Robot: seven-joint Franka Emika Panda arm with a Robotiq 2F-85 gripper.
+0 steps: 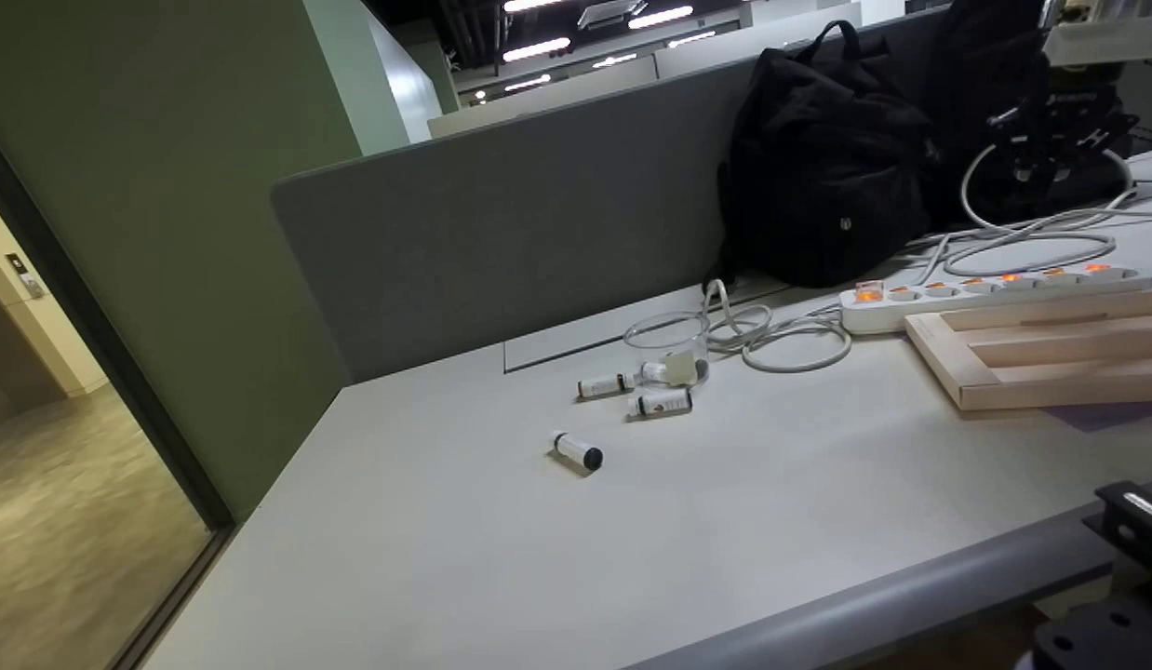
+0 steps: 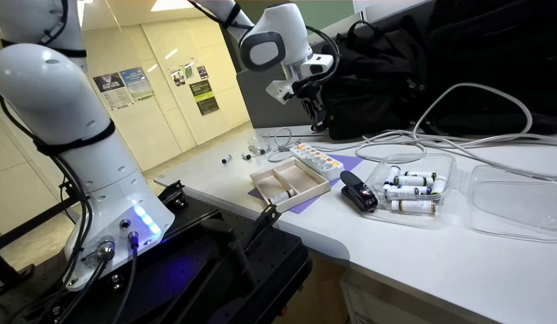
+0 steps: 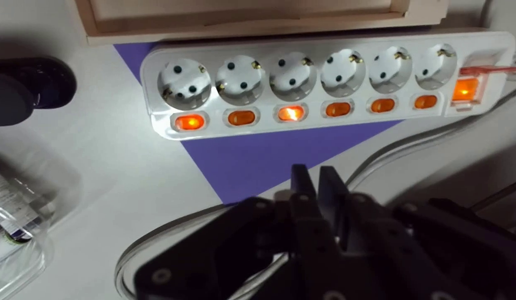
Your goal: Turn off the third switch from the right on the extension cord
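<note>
In an exterior view, a clear plastic tub (image 2: 450, 171) sits right of centre on the white desk (image 2: 440, 265), holding several labelled vials (image 2: 412, 181), its clear lid (image 2: 517, 198) spread at the right edge of the frame. Further back, mid-frame, a pale wooden tray (image 2: 307, 194) has a single vial (image 2: 282, 196) in its left-hand compartment. Deeper still stands a clear cup (image 1: 667, 344); another small vial (image 1: 652, 373) shows at its foot, inside or outside I cannot tell. A black stapler (image 2: 358, 192) lies just left of the tub. The extension cord (image 2: 316, 161) runs along the tray's far side, partly over a purple sheet (image 2: 350, 161); whether tray and cord touch is unclear. In the wrist view the cord crosses the top of the frame, the first and third small orange switches (image 3: 291, 113) from the left glowing, as does the larger switch (image 3: 464, 89) at the right end. White cable (image 2: 474, 84) loops at upper right of an exterior view; loose vials (image 1: 576, 451) lie near the cup, and a black backpack (image 1: 818, 177) stands before the grey partition (image 1: 511, 242). The gripper (image 3: 314, 173), low in the wrist view, is apart from the cord, its fingers (image 3: 299, 179) nearly together, with a slim gap and nothing held.
</note>
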